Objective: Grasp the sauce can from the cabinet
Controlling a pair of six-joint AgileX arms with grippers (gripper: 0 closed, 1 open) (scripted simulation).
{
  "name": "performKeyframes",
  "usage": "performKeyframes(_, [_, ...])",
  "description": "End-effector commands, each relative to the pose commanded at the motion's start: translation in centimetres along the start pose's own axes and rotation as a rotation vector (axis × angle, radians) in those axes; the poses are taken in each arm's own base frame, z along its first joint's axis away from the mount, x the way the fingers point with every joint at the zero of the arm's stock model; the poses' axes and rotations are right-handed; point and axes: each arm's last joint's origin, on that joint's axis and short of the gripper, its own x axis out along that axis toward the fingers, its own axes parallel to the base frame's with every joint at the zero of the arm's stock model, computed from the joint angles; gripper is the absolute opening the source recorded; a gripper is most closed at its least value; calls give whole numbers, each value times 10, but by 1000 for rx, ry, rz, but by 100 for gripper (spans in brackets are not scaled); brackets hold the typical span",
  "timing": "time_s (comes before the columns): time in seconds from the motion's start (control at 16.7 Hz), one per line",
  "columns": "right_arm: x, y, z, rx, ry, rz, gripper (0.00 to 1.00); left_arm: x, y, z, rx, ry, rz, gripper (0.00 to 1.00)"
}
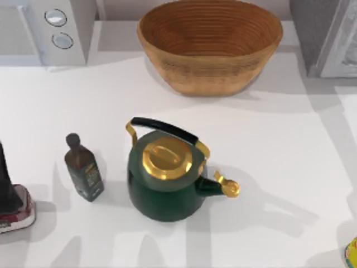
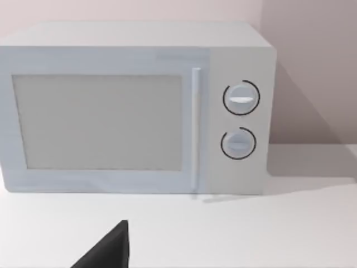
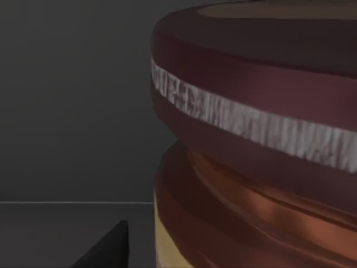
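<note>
The right gripper (image 3: 106,251) sits just beside the sauce can (image 3: 251,139) in a dark enclosure, which I judge to be the inside of the cabinet (image 1: 329,39) at the desk's far right corner. Whether this gripper is apart or closed cannot be told, and no clamp on the can is visible. The left gripper (image 2: 106,251) is idle by the desk's left edge, facing the microwave (image 2: 134,111) at the far left corner; its state cannot be told either. The reach into the cabinet looks done, so what is left is closing on the can and drawing it out. Elsewhere on the desk (image 1: 279,145), the woven basket (image 1: 209,47) stands at the far edge, the green kettle (image 1: 167,173) in the middle, and the dark bottle (image 1: 83,167) between the kettle and the left edge. Up close, the can shows a tan top face, broad maroon bands split by a pale streaked stripe, a coppery band lower down, and tan at the base.
</note>
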Motion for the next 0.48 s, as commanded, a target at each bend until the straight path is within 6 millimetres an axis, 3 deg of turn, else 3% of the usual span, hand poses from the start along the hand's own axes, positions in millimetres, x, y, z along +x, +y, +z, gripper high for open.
performKeyframes(0.12, [0,0,0,0,0,0,100,0,0,0,0,0,0,100])
performKeyframes(0.48, [0,0,0,0,0,0,55,0,0,0,0,0,0,100])
